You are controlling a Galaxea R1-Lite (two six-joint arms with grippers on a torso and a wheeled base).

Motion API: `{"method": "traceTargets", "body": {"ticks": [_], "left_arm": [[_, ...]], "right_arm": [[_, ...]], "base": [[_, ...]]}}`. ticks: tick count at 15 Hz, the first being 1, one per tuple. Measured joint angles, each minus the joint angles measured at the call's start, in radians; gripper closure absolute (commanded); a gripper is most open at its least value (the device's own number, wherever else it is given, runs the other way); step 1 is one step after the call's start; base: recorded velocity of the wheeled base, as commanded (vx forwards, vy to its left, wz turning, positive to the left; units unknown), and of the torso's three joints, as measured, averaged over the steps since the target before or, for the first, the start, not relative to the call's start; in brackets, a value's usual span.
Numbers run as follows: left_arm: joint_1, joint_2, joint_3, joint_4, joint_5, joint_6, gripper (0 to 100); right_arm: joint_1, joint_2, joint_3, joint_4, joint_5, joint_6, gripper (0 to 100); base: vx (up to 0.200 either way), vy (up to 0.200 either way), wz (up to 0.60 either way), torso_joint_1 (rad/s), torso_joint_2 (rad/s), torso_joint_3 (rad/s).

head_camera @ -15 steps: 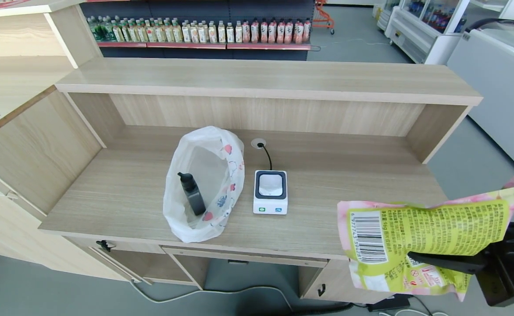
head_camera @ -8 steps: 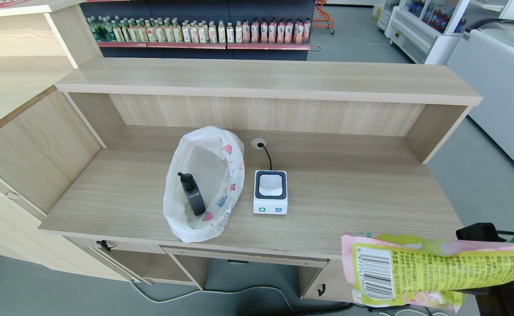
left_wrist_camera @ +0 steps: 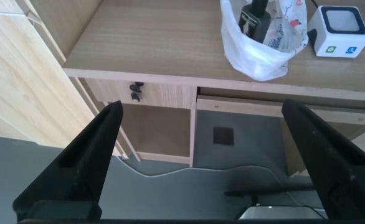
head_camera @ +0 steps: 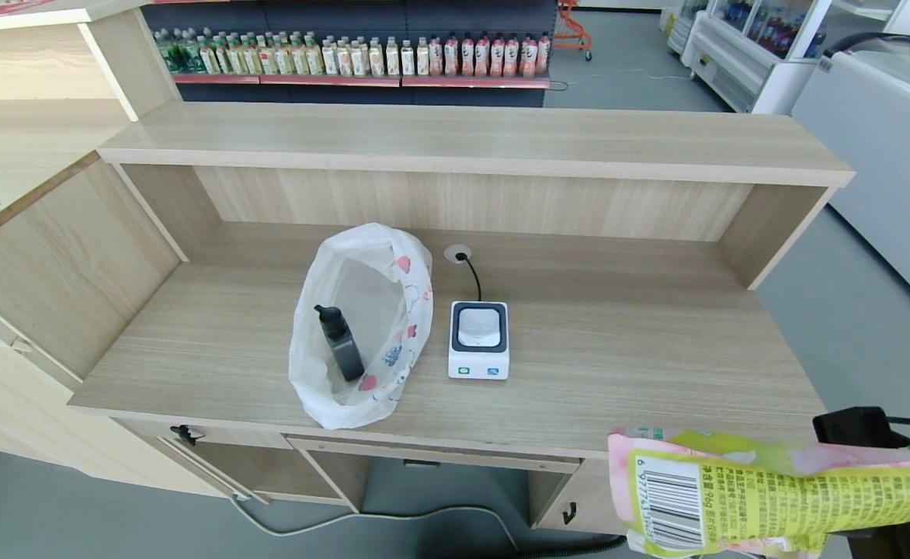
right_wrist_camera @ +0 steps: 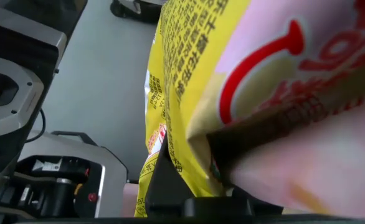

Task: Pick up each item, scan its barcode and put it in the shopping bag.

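Observation:
A yellow and pink snack packet (head_camera: 781, 497) hangs off the counter's front right corner, barcode (head_camera: 668, 503) facing up at its left end. My right gripper (head_camera: 866, 481) is shut on the packet's right part; up close a dark finger (right_wrist_camera: 173, 180) presses the packet (right_wrist_camera: 189, 74). The white shopping bag (head_camera: 362, 326) lies open on the counter with a black bottle (head_camera: 340, 344) inside. Right of it sits the white scanner (head_camera: 479, 338). My left gripper (left_wrist_camera: 207, 162) hangs open in front of the counter's front edge, facing the bag (left_wrist_camera: 257, 43) and scanner (left_wrist_camera: 339, 23).
The wooden counter (head_camera: 618, 349) has a raised back ledge (head_camera: 470, 140) and side walls. A black cable (head_camera: 470, 276) runs from the scanner to a hole. A key (left_wrist_camera: 134, 92) sticks out of a drawer under the counter. Drink shelves and freezers stand behind.
My right gripper has turned the snack packet at the counter's right end, and the packet now lies flatter and lower in the head view.

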Motion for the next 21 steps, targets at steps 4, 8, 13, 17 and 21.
{"method": "traceTargets", "body": {"ticks": [4, 8, 13, 17, 21], "left_arm": [[0.0, 0.0, 0.0, 0.0, 0.0, 0.0, 0], [0.0, 0.0, 0.0, 0.0, 0.0, 0.0, 0], [0.0, 0.0, 0.0, 0.0, 0.0, 0.0, 0], [0.0, 0.0, 0.0, 0.0, 0.0, 0.0, 0], [0.0, 0.0, 0.0, 0.0, 0.0, 0.0, 0]], "right_arm": [[0.004, 0.017, -0.026, 0.001, 0.0, 0.031, 100], [0.068, 0.047, -0.041, -0.006, 0.014, 0.039, 100], [0.086, 0.114, -0.058, -0.034, 0.042, 0.023, 100], [0.089, 0.139, -0.03, -0.032, 0.044, -0.003, 100], [0.09, 0.15, -0.001, -0.026, 0.054, -0.026, 100]], "base": [[0.0, 0.0, 0.0, 0.0, 0.0, 0.0], [0.0, 0.0, 0.0, 0.0, 0.0, 0.0], [0.0, 0.0, 0.0, 0.0, 0.0, 0.0], [0.0, 0.0, 0.0, 0.0, 0.0, 0.0], [0.0, 0.0, 0.0, 0.0, 0.0, 0.0]]}}
